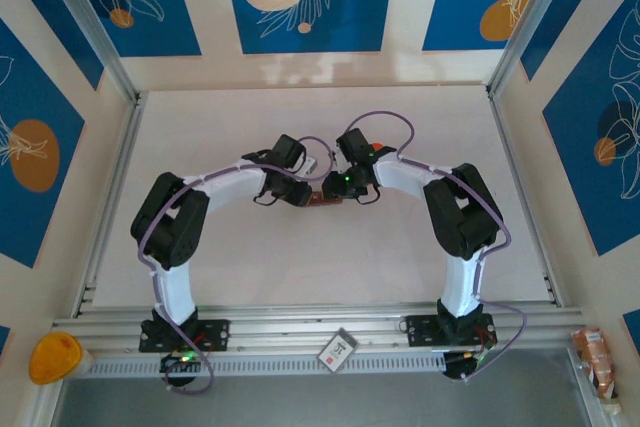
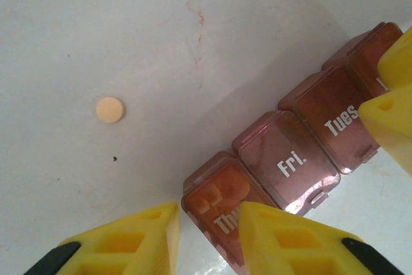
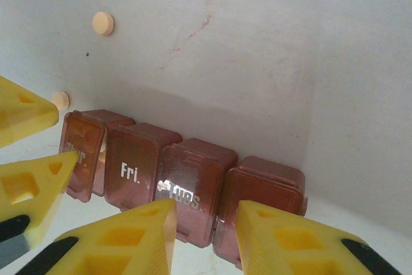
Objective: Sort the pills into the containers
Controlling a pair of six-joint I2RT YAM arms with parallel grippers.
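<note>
**Both claws stand narrow over the containers, which lie in the middle of the counter.**

You have here a strip of joined brown-red plastic compartments, with lids marked Fri. and Tues, lying flat between the two arms. The left claw is at the end compartment, where pale pills show through the lid. The right claw is near the other end. Each has only a small gap between its fingers, and I cannot tell if they touch the lids. I judge the strip as light, stiff and smooth, so it can slide on the counter when you push one lid. Take it across its narrow sides, not by the thin lid tabs. A loose pill lies well apart from the strip. It looks small, flat and easy to flick away, so pinch it gently by the rim.
</note>
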